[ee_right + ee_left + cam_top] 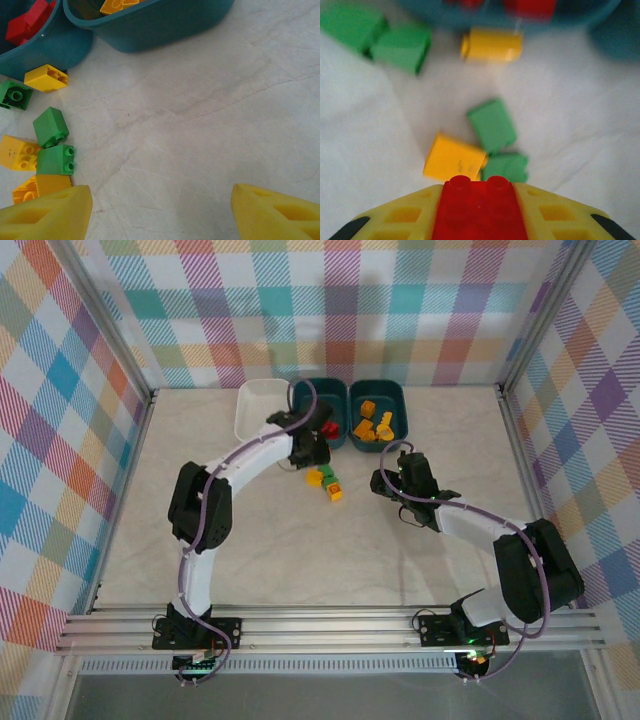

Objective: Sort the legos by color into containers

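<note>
My left gripper (480, 192) is shut on a red lego (479, 210), studs pointing forward, held well above the table. Below it lie a yellow lego (454, 157) and two green legos (491, 124). From above, the left gripper (308, 455) hovers beside the loose pile (326, 481), just short of the teal container (320, 384) that holds red legos (329, 429). The other teal container (378, 384) holds orange legos (372, 425). A white container (258, 405) stands to their left. My right gripper (162, 215) is open over bare table, right of the pile.
More loose legos lie near the teal containers' front: a yellow one (46, 78), green ones (50, 127) and an orange one (35, 186). Checked walls enclose the table on three sides. Bare tabletop (300, 560) stretches toward the arm bases.
</note>
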### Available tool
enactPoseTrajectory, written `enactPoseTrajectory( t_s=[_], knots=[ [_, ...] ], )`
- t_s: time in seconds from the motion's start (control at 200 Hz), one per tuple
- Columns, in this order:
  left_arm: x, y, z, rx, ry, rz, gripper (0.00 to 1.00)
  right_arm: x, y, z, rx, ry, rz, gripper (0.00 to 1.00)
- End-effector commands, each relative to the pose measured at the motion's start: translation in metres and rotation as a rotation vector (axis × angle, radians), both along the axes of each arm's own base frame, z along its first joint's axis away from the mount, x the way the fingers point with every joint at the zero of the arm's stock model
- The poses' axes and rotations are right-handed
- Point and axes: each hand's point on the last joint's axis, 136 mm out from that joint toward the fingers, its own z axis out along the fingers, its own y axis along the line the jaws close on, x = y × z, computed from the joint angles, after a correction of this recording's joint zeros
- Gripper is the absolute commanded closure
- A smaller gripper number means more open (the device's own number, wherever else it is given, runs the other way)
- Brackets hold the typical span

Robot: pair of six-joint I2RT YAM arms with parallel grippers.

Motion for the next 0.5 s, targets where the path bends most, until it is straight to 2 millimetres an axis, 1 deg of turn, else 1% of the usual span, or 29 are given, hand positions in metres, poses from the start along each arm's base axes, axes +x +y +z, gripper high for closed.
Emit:
enactPoseTrajectory(
  t_s=[0.0,0.065,0.075,0.09,0.13,0.15,0.16,0.175,0.18,0.195,0.23,0.375,0.495],
  knots=[
    [0.037,0.01,0.003,-0.021,-0.015,0.013,0.68,0.005,0.0,0.002,-0.004,-0.009,-0.001,0.27],
    [0.059,0.005,0.007,-0.051,-0.022,0.013,0.68,0.005,0.0,0.001,-0.003,-0.007,0.0,0.27],
    [0.06,0.005,0.005,-0.052,-0.013,0.012,0.68,0.005,0.001,0.002,-0.002,-0.007,0.002,0.27],
    [0.066,0.003,0.008,-0.062,-0.017,0.013,0.67,0.005,0.001,0.001,-0.001,-0.005,0.004,0.27],
    [0.077,0.003,0.007,-0.072,-0.017,0.02,0.67,0.005,0.002,0.002,0.003,-0.006,0.008,0.27],
    [0.082,0.003,0.007,-0.075,-0.017,0.027,0.67,0.004,0.002,0.002,0.004,-0.005,0.01,0.27],
    [0.083,0.003,0.003,-0.073,-0.009,0.029,0.67,0.004,0.003,0.002,0.005,-0.008,0.011,0.27],
    [0.088,0.002,0.008,-0.084,-0.02,0.03,0.67,0.004,0.003,0.003,0.006,-0.008,0.011,0.27],
    [0.088,0.002,0.005,-0.084,-0.015,0.029,0.67,0.004,0.003,0.003,0.007,-0.008,0.011,0.27],
    [0.092,0.001,0.007,-0.092,-0.023,0.029,0.67,0.004,0.003,0.003,0.008,-0.009,0.012,0.27],
    [0.099,0.001,0.004,-0.103,-0.026,0.036,0.66,0.004,0.004,0.004,0.01,-0.013,0.018,0.27],
    [0.118,-0.001,-0.009,-0.185,-0.026,0.066,0.62,0.005,0.007,0.004,0.01,-0.011,0.039,0.27],
    [0.125,-0.013,-0.006,-0.253,-0.041,0.043,0.56,0.007,0.016,0.0,0.019,0.001,0.078,0.26]
  ],
)
